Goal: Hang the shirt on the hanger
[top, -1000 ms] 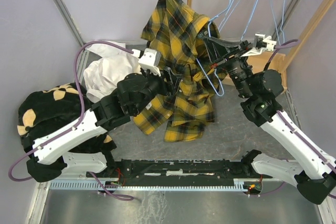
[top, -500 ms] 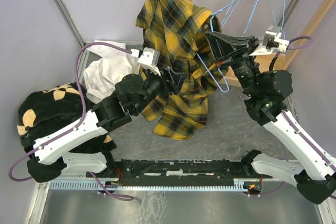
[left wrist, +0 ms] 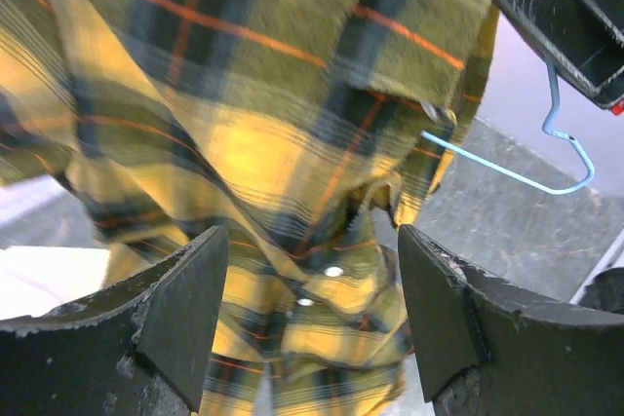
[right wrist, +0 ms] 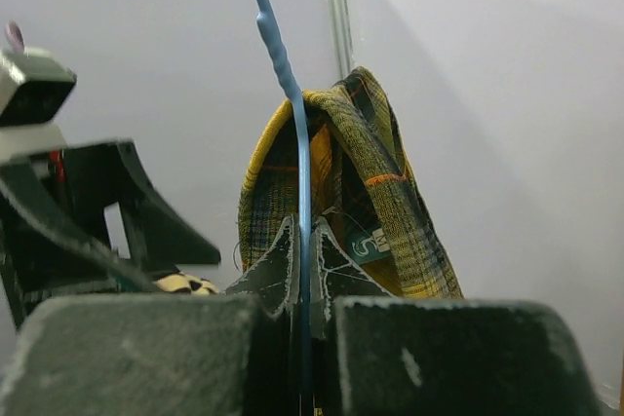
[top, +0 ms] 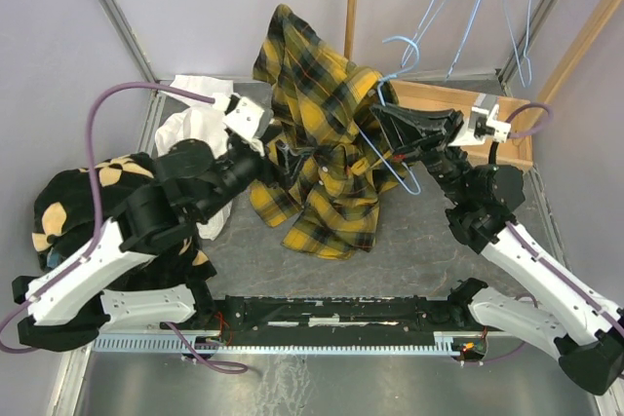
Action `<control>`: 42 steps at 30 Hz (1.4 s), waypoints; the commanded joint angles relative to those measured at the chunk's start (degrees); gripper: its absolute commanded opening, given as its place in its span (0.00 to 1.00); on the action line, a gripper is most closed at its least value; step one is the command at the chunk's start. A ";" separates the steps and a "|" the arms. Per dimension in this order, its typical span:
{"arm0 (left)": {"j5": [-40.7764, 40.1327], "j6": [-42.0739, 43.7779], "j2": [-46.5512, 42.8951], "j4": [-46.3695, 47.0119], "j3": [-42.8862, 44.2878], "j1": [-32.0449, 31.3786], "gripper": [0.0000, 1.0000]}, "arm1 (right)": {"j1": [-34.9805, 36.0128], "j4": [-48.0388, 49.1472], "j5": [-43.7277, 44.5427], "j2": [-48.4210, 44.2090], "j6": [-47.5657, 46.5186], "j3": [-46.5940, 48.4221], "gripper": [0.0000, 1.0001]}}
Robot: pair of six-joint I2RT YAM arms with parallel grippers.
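The right end effector (right wrist: 302, 275) is clamped shut on the wire of the hanger (right wrist: 296, 133), holding it up in the upper middle of the overhead view. The shirt (top: 317, 133) hangs draped over it. The left end effector (left wrist: 312, 304) stands open just before the shirt's buttoned front, its jaws spread either side of the cloth.

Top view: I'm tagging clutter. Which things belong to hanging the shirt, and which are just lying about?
Job: plaid shirt; blue hanger, held by the right end effector.
Lying about: white garment; black fleece; spare hangers at the back.
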 commanded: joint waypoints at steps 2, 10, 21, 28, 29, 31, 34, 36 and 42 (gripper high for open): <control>3.40 16.59 -2.19 -10.06 8.90 -0.27 0.77 | -0.06 9.87 -5.78 -7.72 1.47 -5.69 0.00; 18.60 23.81 3.17 -19.44 23.09 -0.27 0.76 | -0.12 -0.51 -14.54 -20.61 4.30 -15.80 0.00; 30.24 25.16 5.63 -26.10 21.15 -0.23 0.74 | -0.07 -14.95 -22.01 -33.57 10.25 -22.65 0.00; 37.36 24.17 7.84 -28.78 21.90 -0.30 0.74 | -0.07 -17.09 -26.19 -33.37 11.97 -22.55 0.00; 38.54 23.99 8.09 -29.38 21.82 -0.27 0.74 | -0.07 -17.35 -26.47 -33.34 12.07 -22.29 0.00; 40.13 23.81 8.68 -30.98 21.66 -0.30 0.73 | -0.07 -17.78 -27.32 -32.88 12.17 -21.39 0.00; 41.87 23.61 9.27 -32.68 20.91 -0.28 0.70 | -0.11 -18.03 -29.17 -32.10 12.59 -20.16 0.00; 42.39 23.43 9.31 -32.69 20.02 -0.27 0.68 | -0.06 -17.59 -30.90 -31.27 13.42 -19.46 0.00; 42.57 23.28 10.00 -32.22 19.45 -0.27 0.61 | -0.06 -16.32 -32.34 -30.26 15.01 -18.55 0.00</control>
